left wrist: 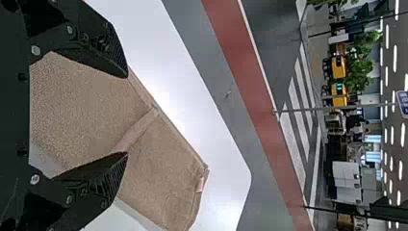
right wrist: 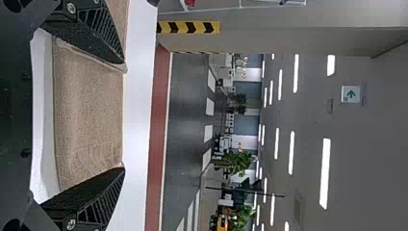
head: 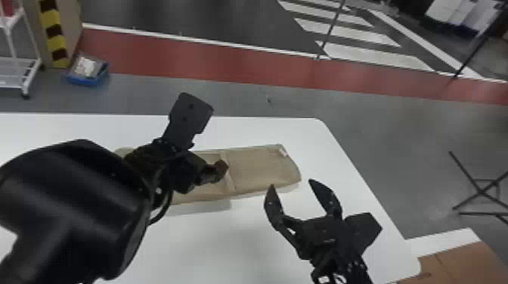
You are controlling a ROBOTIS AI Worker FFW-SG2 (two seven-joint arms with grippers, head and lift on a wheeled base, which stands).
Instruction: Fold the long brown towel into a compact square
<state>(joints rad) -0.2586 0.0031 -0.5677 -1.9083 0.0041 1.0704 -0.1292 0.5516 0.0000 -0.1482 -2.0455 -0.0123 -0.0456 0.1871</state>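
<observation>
The white table (head: 242, 245) spreads beneath the left pincer (left wrist: 127, 115) and the right pincer (head: 291, 184). On it lies the brown towel (head: 260, 170), flat, running from under the left pincer to just ahead of the right one. It should handle light, soft and limp, hardly fragile; the end corners beyond the right pincer look best to pinch. Both pincers gape wide, grasping nothing; whether any tip brushes cloth I can't tell. A small tag (head: 283, 152) marks the far corner ahead of the right pincer.
</observation>
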